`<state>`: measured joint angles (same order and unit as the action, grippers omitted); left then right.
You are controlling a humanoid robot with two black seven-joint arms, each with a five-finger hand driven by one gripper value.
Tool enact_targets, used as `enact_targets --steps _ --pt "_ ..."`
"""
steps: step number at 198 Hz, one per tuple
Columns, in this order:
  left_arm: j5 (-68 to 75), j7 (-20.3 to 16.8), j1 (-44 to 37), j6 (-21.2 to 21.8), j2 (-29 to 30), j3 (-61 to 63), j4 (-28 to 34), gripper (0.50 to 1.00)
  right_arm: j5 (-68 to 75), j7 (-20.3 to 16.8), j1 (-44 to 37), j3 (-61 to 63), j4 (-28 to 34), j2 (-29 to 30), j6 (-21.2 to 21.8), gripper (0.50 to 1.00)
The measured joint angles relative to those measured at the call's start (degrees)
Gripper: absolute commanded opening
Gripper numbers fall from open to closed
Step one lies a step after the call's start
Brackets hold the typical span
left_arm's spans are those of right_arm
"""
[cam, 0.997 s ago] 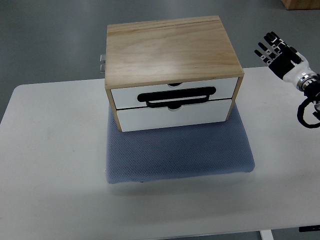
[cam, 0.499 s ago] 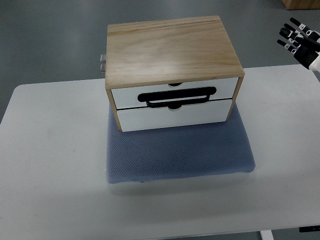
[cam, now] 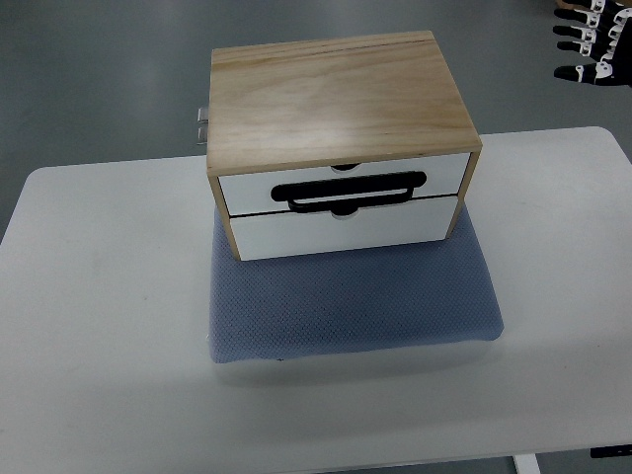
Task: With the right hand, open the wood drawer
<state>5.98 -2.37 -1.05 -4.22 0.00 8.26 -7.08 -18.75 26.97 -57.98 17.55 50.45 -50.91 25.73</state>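
A white worktop (cam: pixel 109 296) fills most of the view, its near edge and corners cut off by the frame at 6 o'clock. On its middle lies a blue-grey mat (cam: pixel 351 306), and on the far half of that mat stands the wood drawer box (cam: pixel 336 104), a pale wooden case with two white fronts stacked one above the other. Both fronts sit flush with the case, so the drawers are closed. A black loop handle (cam: pixel 351 191) lies across the seam between the upper front (cam: pixel 346 178) and the lower front (cam: pixel 346 227); which of the two it belongs to is hard to tell. At 9 o'clock of the box, a small grey metal piece (cam: pixel 202 124) pokes out from behind its left side, mostly hidden by the case. Far off at 1 o'clock, in the top right corner over the grey floor (cam: pixel 99 79), only the black-and-white fingers (cam: pixel 583 44) of the right hand (cam: pixel 591 41) show, spread apart and holding nothing, well apart from the box; the palm and arm are cut off by the frame edge.
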Motion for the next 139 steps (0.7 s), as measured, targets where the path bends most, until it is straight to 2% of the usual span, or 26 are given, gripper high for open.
enact_targets --steps 24,42,106,139 --pt "0.0 0.0 0.0 0.0 0.0 0.0 0.0 1.0 -0.6 3.8 -2.7 -4.9 4.0 -3.1 0.9 0.944" --pt "0.0 0.0 0.0 0.0 0.0 0.0 0.0 1.0 -1.5 5.3 -4.0 -7.5 7.1 -4.9 1.1 0.944" --pt "0.0 0.0 0.0 0.0 0.0 0.0 0.0 1.0 -8.7 5.8 -9.4 -15.4 27.4 -10.2 1.0 0.944" --pt "0.0 0.0 0.0 0.0 0.0 0.0 0.0 1.0 -12.1 5.8 -13.1 -18.0 32.5 -10.2 1.1 0.944"
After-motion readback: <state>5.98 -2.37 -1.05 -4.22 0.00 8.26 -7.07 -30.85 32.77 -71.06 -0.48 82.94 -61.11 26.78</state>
